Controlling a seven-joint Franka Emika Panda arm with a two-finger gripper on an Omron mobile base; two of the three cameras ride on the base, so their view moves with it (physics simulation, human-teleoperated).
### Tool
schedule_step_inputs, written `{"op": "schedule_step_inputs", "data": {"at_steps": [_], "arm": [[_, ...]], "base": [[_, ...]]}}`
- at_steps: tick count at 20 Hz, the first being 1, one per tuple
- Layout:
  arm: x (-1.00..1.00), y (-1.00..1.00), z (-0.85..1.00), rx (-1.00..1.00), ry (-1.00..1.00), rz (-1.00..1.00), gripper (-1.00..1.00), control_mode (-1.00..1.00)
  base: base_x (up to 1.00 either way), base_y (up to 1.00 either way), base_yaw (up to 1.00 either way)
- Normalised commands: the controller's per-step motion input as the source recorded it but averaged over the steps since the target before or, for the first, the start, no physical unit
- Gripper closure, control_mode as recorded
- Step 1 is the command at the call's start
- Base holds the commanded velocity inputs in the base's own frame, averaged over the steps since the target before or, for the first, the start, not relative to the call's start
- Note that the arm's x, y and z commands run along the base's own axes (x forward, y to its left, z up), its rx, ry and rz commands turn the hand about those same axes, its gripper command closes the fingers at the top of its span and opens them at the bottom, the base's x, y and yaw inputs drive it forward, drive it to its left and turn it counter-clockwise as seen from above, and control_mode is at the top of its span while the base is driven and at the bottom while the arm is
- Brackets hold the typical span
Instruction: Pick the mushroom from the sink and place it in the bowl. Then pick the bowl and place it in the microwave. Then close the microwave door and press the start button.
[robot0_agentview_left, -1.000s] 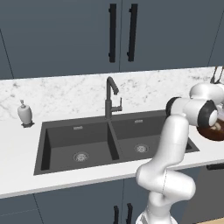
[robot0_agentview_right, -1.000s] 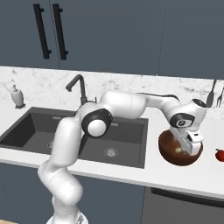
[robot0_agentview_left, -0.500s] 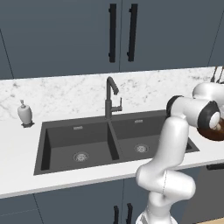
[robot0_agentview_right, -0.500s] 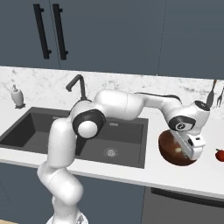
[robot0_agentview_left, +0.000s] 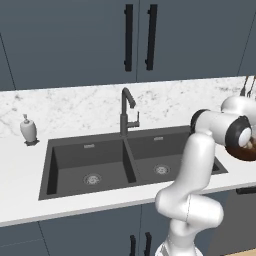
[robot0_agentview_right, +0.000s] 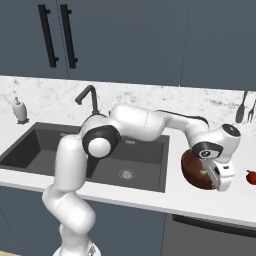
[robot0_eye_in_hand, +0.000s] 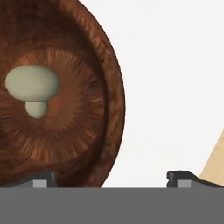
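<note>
mushroom (robot0_eye_in_hand: 33, 89) in bowl (robot0_eye_in_hand: 87, 65), lying on its floor | gripper (robot0_eye_in_hand: 111, 178) spread wide, straddling bowl rim, grasping nothing

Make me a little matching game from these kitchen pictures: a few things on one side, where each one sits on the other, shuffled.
Things:
1. mushroom
2. bowl
3. soap bottle
4. faucet

Places:
A. behind the sink, at the divide between its two basins
B. on the counter, to the right of the sink
C. inside the bowl
D. on the counter, to the left of the sink

Pairs: 1-C, 2-B, 3-D, 4-A
</note>
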Motion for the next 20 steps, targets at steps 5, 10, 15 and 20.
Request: {"op": "schedule_step_inputs", "data": {"at_steps": [5,10,15,20], "arm": [[0.35,-0.18,-0.23,0.00,0.00,-0.15,-1.00,-1.00],[0.39,-0.25,-0.21,0.03,0.00,-0.14,-1.00,-1.00],[0.01,-0.10,-0.37,0.02,0.00,-0.08,-1.00,-1.00],[-0.01,0.00,-0.35,0.00,0.00,-0.07,1.00,-1.00]], "base": [[0.00,0.00,0.00],[0.00,0.00,0.00],[0.00,0.00,0.00],[0.00,0.00,0.00]]}}
